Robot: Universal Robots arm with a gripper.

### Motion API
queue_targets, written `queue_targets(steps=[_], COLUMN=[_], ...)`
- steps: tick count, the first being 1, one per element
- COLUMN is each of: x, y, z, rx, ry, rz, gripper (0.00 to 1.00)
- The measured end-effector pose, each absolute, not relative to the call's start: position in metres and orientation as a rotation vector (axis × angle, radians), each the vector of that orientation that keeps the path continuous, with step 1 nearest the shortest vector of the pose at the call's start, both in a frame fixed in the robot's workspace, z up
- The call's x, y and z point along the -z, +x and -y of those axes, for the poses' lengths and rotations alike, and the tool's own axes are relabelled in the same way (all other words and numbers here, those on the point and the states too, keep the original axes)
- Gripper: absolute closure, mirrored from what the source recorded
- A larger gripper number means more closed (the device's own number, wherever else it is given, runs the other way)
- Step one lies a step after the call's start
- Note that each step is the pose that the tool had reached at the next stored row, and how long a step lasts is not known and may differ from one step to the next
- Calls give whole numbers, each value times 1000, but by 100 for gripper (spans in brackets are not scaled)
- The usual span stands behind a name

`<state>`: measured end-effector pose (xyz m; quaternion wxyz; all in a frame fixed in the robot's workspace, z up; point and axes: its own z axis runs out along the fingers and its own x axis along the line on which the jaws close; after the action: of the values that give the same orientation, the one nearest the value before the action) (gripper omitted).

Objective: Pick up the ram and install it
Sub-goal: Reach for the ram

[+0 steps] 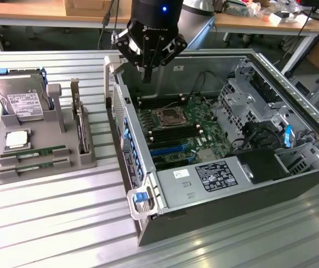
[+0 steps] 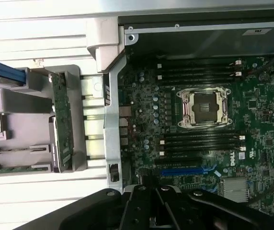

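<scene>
1. Ram first: the ram [image 1: 37, 151], a long, thin green circuit-board stick, stands on its long edge in a slot at the near end of the grey moulded tray [image 1: 42, 174], which sits on the ribbed silver metal table [image 1: 48, 223]. An identical second green stick [image 1: 34, 163] lies just beside it, nearer the camera.
2. Further back, the same tray holds a square silver processor chip [image 1: 15, 139] and a silver hard drive in a blue-edged carrier [image 1: 20, 99], which leans at the far end. A tall dark card with a metal bracket [image 1: 80, 124] stands upright on the side toward the case.
3. The open black-and-silver computer case [image 1: 148, 223] lies just beside the tray. It holds a green motherboard [image 1: 173, 131] with an open processor socket [image 1: 168, 117], and the black memory slots [image 2: 199, 141] on either side of the socket look empty.
4. The black gripper [image 1: 146, 78] hovers over the case's far corner, on the side toward the tray. Its fingers are pressed together and pinch nothing, so I judge the pick has not begun.
5. To pick well, I'd spread the fingers before descending and line them up across the stick's thin faces near its middle. I'd also stay clear of the twin stick and lift straight up out of the slot, because a skewed pull could jam the board or drag the tray.
</scene>
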<state>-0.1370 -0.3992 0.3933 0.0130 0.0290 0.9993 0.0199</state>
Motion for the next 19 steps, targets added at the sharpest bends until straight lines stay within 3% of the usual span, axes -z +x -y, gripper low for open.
queue_targets(steps=[19], x=[-393], y=[-148], z=[399], rx=[-62], ry=[90], rz=[-3114], gripper=[89])
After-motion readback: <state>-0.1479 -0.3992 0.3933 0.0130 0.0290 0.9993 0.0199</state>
